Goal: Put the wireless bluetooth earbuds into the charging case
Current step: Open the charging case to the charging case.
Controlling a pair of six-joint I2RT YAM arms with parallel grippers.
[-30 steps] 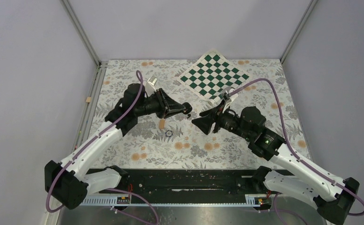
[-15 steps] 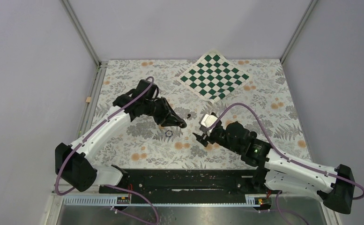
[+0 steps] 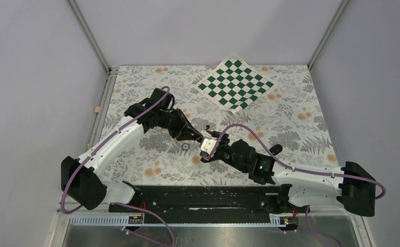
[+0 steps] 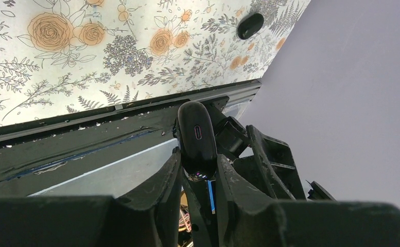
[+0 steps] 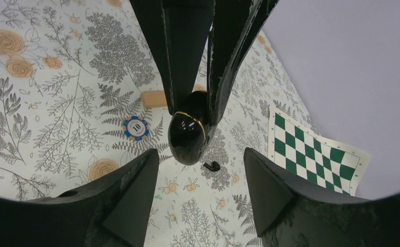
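Green-white checkered mat (image 3: pixel 235 84) lies diagonal at far side of floral tablecloth (image 3: pixel 290 92). Nr centre sits a blue-white chip (image 5: pixel 136 127) marked 10, w/ small tan block (image 5: pixel 154 99) just beside it, not touching.

- This looked like a robotics lab test cell: plain pale walls (image 3: pixel 203 31) were boxed in by metal frame posts (image 3: pixel 88 35).
- Two cabled arms, left (image 3: pixel 110 146) and right (image 3: pixel 311 177), were bolted to a black rail (image 3: pixel 203 198) at the near edge of the floral-covered desk (image 3: pixel 300 92).
- A green checkerboard mat (image 3: pixel 236 83) lay far right.
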